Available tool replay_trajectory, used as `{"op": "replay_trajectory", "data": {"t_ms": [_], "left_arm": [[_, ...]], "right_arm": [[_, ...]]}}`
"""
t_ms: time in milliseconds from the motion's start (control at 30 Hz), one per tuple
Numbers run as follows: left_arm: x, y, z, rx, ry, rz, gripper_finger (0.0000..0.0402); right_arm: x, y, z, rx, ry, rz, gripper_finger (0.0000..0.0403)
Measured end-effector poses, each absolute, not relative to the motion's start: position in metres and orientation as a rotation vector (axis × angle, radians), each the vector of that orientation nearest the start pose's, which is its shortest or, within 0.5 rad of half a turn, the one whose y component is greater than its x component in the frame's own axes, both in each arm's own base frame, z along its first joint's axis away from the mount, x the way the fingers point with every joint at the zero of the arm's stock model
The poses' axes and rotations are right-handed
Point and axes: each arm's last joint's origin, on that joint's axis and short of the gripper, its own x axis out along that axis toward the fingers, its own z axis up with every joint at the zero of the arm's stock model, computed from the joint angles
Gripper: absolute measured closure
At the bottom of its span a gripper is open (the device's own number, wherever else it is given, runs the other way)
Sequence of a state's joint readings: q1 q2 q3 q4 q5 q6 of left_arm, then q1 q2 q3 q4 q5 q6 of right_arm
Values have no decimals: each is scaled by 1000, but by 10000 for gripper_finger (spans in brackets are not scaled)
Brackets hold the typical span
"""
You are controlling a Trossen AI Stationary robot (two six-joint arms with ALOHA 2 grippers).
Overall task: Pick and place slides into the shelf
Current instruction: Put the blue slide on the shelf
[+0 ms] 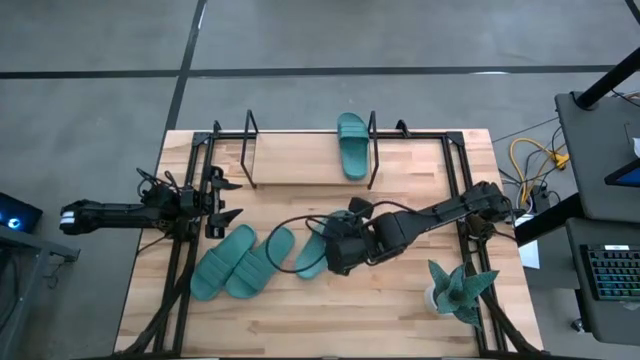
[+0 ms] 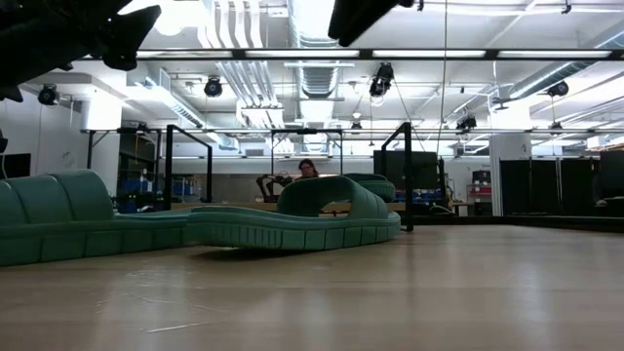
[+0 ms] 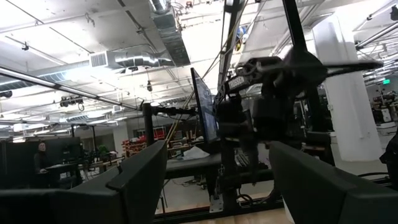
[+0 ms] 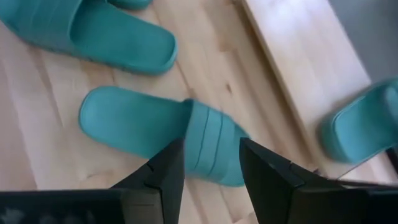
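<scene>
One teal slide [image 1: 351, 145] lies on the shelf board [image 1: 295, 160], toward its right end. Three more lie flat on the table: two side by side [image 1: 222, 262] [image 1: 258, 265], and a third [image 1: 312, 256] [image 4: 161, 127] under my right gripper [image 1: 330, 240] [image 4: 211, 144]. That gripper is open and points down over the third slide's strap [image 4: 211, 140], hovering above it. In the low view the slide [image 2: 302, 216] rests on its sole, with dark arm parts high above. My left gripper [image 1: 232, 200] [image 3: 217, 146] is open and level, held near the table's left side, left of the shelf.
A teal spiky ornament [image 1: 460, 290] stands near the table's right near corner. A black cable [image 1: 290, 222] loops over the table beside the right gripper. The shelf's black rod loops [image 1: 372, 150] rise on either side of the stored slide. Bare board [image 4: 298, 56] lies left of it.
</scene>
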State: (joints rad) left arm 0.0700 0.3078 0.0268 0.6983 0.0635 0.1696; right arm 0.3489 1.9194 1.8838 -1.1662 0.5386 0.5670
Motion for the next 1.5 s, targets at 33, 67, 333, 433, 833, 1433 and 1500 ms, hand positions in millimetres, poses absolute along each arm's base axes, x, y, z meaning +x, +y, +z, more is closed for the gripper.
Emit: {"op": "replay_trajectory", "data": {"t_ms": [33,67,333,433,833,1433,1500], "left_arm": [[109,6,212,195,-415,42,133],[109,6,212,195,-415,42,133],[109,6,212,195,-415,41,133],[109,6,212,195,-415,42,133],[109,6,212,195,-414,42,133],[109,6,212,195,-413,42,133],[109,6,212,195,-413,41,133]], "right_arm": [[372,120,313,4,990,-467,258],[371,121,308,12,999,-472,257],[373,124,270,44,1038,-435,229],[377,126,259,80,1007,-408,216],[379,124,227,31,941,-429,209],[397,128,194,-167,966,-462,209],[398,128,195,-173,965,-456,209]]}}
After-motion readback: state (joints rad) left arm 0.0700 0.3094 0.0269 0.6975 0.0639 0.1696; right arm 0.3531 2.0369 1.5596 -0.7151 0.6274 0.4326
